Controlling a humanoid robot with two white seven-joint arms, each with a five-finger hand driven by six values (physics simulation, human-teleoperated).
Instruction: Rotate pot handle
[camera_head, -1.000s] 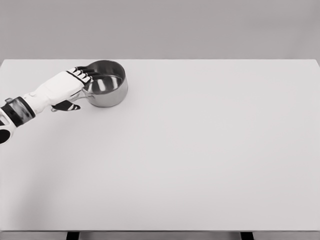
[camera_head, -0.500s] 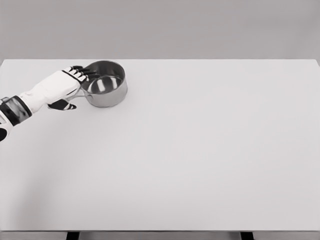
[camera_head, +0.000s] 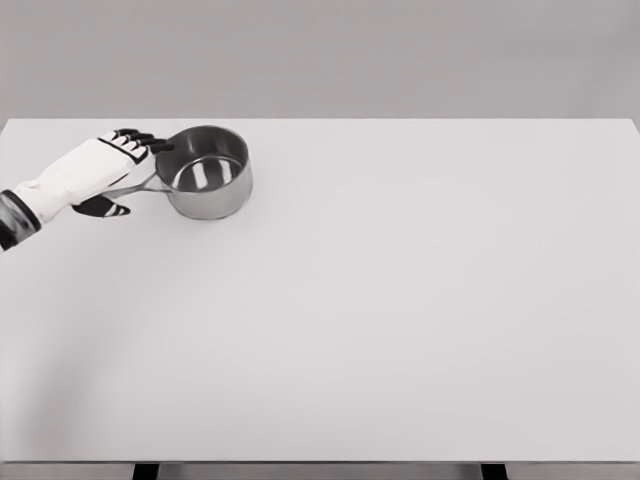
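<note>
Pot on white table, grey wall behind

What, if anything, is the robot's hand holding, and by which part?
The left hand lies over the pot handle; a closed grip cannot be told.

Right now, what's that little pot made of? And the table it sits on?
The pot looks like polished metal, probably stainless steel: its wall and inside throw bright, mirror-like glints, and its thin handle has the same grey shine. The table has a smooth, matte white top with no gloss or grain; it could be laminate or painted board, but the picture leaves that open.
</note>
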